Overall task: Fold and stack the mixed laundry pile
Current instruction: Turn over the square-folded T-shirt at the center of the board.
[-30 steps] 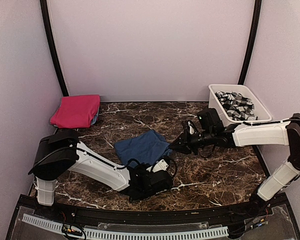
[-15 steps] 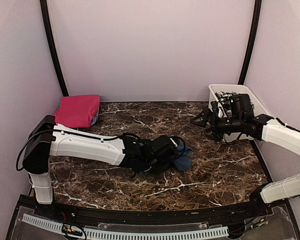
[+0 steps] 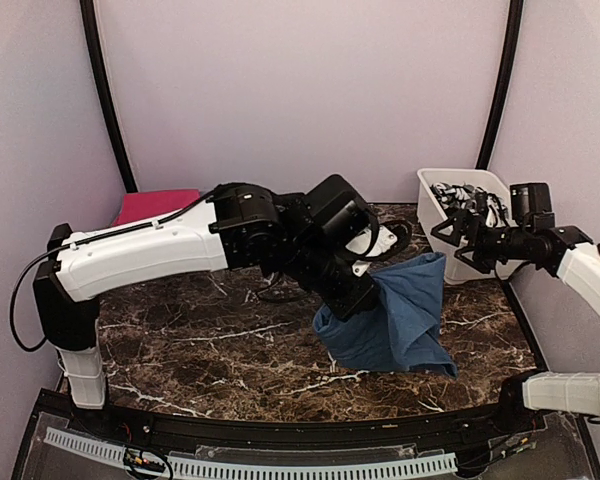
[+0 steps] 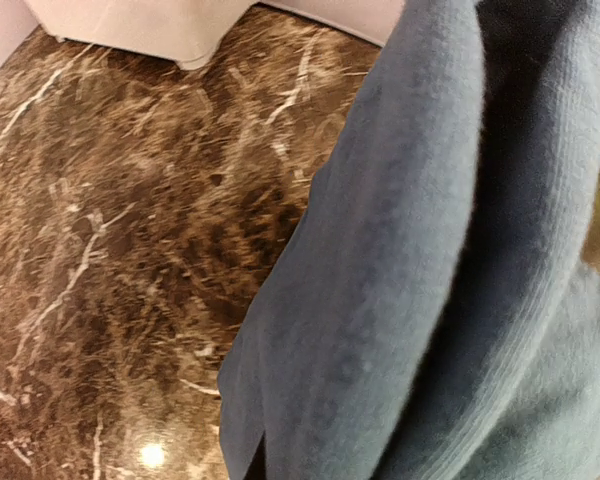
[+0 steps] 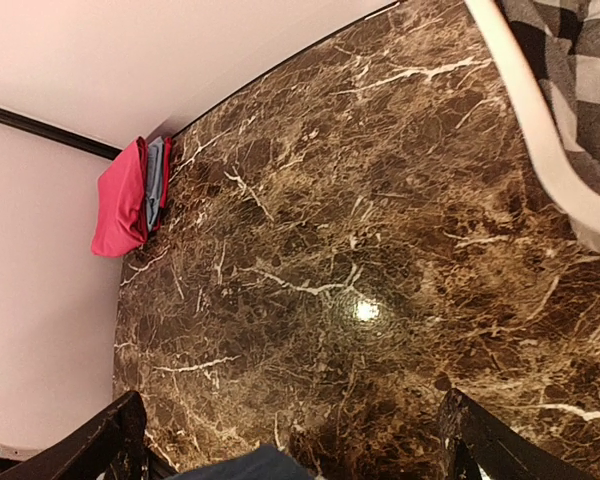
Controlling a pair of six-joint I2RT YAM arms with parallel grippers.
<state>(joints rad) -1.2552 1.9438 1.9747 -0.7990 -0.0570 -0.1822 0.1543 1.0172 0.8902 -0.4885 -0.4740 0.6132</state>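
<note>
Our left gripper point(image 3: 354, 292) is clenched on the dark navy-blue garment point(image 3: 398, 318) and raised above the table point(image 3: 210, 340). The cloth hangs from the fingers in a loose drape, down and to their right, and we cannot tell whether its lower edge touches the marble. From the left wrist the cloth fills the space just ahead and hides the fingers themselves. Our right gripper point(image 3: 460, 238) is released, its fingers point(image 5: 115, 440) spread wide with nothing between them, in the air just beside the white tub point(image 3: 430, 205). The grey-and-white patterned garment point(image 3: 470, 195) lies inside that tub. Well away from both grippers, at the far left corner, the magenta-pink garment point(image 3: 155, 205) lies folded with the light blue shirt point(image 5: 157, 180) against it.
</note>
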